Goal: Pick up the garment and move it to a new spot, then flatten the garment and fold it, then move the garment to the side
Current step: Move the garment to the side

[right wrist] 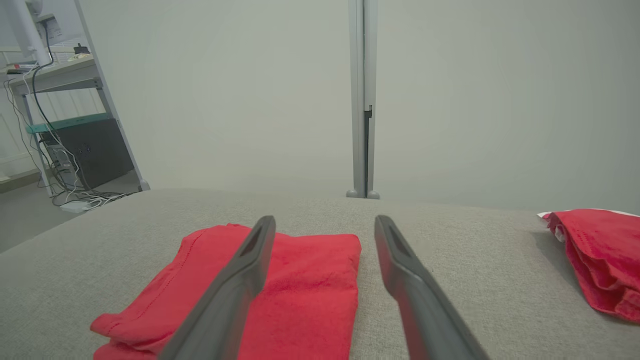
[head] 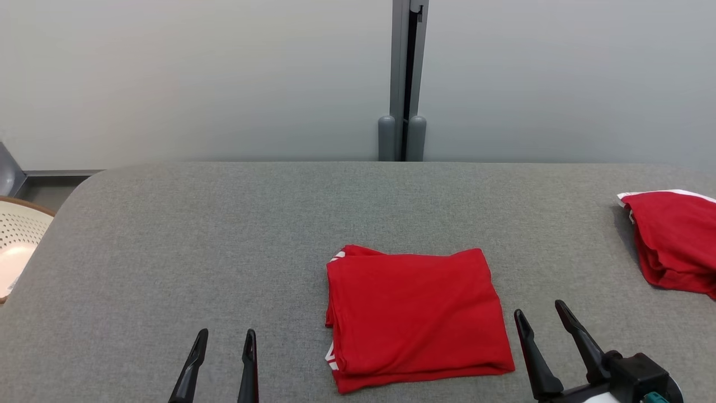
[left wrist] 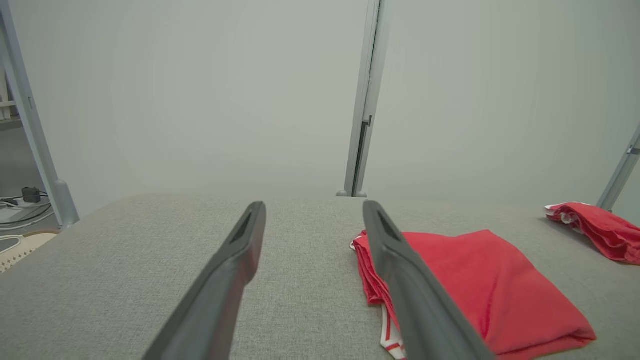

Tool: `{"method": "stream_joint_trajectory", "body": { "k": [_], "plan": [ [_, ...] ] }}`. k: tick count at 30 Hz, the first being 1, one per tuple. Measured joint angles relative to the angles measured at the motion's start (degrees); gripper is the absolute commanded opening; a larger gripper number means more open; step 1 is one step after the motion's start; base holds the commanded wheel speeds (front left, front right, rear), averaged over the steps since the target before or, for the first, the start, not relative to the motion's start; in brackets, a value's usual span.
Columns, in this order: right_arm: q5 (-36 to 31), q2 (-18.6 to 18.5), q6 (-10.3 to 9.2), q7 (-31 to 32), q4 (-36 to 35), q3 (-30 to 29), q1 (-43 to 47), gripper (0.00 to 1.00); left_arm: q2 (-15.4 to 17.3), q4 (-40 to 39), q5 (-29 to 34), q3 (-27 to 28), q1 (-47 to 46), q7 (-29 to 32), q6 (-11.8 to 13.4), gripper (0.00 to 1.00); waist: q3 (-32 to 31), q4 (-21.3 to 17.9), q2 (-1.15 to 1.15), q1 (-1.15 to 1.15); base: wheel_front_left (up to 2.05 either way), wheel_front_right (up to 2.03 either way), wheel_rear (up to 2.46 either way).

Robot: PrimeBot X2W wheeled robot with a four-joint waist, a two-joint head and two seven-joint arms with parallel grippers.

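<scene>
Lying folded, garment (head: 417, 316) — red heap (head: 674, 240) right, basket (head: 17, 240) left

Bright, even, diffuse light, soft shadow beside the crumpled red cloth heap (head: 674, 240), sharp focus, wide-angle bending at wrist-view edges.

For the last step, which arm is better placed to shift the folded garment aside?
Right, probably. The right gripper sits open beside the folded garment, on the side where the other garment lies; the left gripper is farther off.
</scene>
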Motion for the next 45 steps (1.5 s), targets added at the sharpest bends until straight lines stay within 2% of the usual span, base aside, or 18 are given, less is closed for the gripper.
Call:
{"method": "stream_joint_trajectory", "body": {
  "k": [3, 6, 11, 16, 21, 24, 27, 28, 29, 30, 31, 32, 39, 42, 45],
  "plan": [
    [1.76, 0.12, 0.0, 0.01, 1.67, -0.2, -0.07, 1.0, 0.01, 0.22, 0.08, -0.35, -0.02, 0.0, -0.04, 1.0, 0.52, 0.45, 0.0, 0.0, 0.0, 0.0, 0.0],
    [7.39, -0.1, -0.01, 0.01, 6.81, 1.34, -1.2, 1.0, 0.02, 0.63, 0.32, -1.04, -0.32, 0.0, -0.23, 1.0, 1.41, 0.97, 0.0, 0.0, 0.0, 0.0, 0.0],
    [22.87, -4.54, -0.01, 1.13, 12.74, 7.2, -7.43, 1.0, 0.01, 1.48, 0.9, -2.85, -1.4, 0.0, -0.79, 1.0, 3.35, 2.26, 0.0, 0.0, 0.0, 0.0, 0.0],
    [39.92, -11.07, -0.01, 9.49, 12.81, 11.4, -12.76, 1.0, -0.01, 1.87, 0.9, -4.41, -3.73, 0.0, -1.04, 1.0, 6.47, 3.42, 0.0, 0.0, 0.0, 0.0, 0.0],
    [53.14, -16.26, -0.01, 18.09, 11.15, 13.46, -14.5, 1.0, 0.0, 2.79, 0.77, -5.16, -5.3, 0.0, -1.09, 1.0, 9.05, 5.04, 0.0, 0.0, 0.0, 0.0, 0.0],
    [58.23, -18.22, -0.01, 21.76, 9.94, 14.33, -15.02, 1.0, 0.01, 2.96, 0.48, -5.45, -6.19, 0.0, -1.04, 1.0, 10.23, 5.84, 0.0, 0.0, 0.0, 0.0, 0.0],
    [60.4, -19.74, -0.01, 23.72, 9.85, 15.41, -15.34, 1.0, 0.0, 3.04, 0.34, -5.73, -6.97, 0.0, -1.0, 1.0, 11.27, 6.37, 0.0, 0.0, 0.0, 0.0, 0.0],
    [61.11, -19.9, -0.01, 24.06, 9.69, 15.79, -15.5, 0.89, 0.0, 3.03, 0.19, -5.79, -7.16, 0.0, -0.94, 1.0, 11.61, 6.47, 0.0, 0.0, 0.0, 0.0, 0.0],
    [61.67, -19.95, -0.01, 24.31, 9.43, 16.15, -15.72, 0.54, 0.0, 3.03, 0.01, -5.84, -7.3, 0.0, -0.92, 1.0, 11.9, 6.54, 0.0, 0.0, 0.0, 0.0, 0.0],
    [62.14, -20.06, -0.01, 24.58, 9.11, 16.62, -16.07, 0.43, 0.01, 3.03, -0.04, -5.9, -7.47, 0.0, -0.77, 1.0, 12.18, 6.59, 0.0, 0.0, 0.0, 0.0, 0.0],
    [62.28, -20.25, -0.01, 24.55, 8.77, 17.02, -16.36, 0.05, 0.01, 3.03, -0.07, -5.92, -7.67, 0.0, -0.74, 1.0, 12.42, 6.6, 0.0, 0.0, 0.0, 0.0, 0.0],
    [62.65, -20.48, -0.01, 24.57, 8.36, 17.41, -16.6, 0.0, 0.01, 3.04, -0.11, -5.98, -7.89, 0.0, -0.69, 1.0, 12.63, 6.58, 0.0, 0.0, 0.0, 0.0, 0.0],
    [63.46, -22.39, -0.01, 23.41, 6.57, 19.26, -18.17, 0.0, 0.01, 3.13, -0.12, -5.95, -8.57, 0.0, -0.51, 1.0, 13.4, 5.78, 0.0, 0.0, 0.0, 0.0, 0.0],
    [62.91, -24.2, -0.01, 21.91, 6.06, 19.64, -19.69, 0.0, 0.01, 2.89, -0.11, -5.78, -9.13, 0.0, -0.52, 1.0, 13.97, 4.96, 0.0, 0.0, 0.0, 0.0, 0.0],
    [61.94, -27.85, -0.01, 20.82, 5.76, 19.6, -23.41, 0.0, 0.01, 2.35, 0.08, -5.61, -10.07, 0.0, -0.81, 1.0, 15.5, 3.43, 0.0, 0.0, 0.0, 0.0, 0.0]
  ]
}}
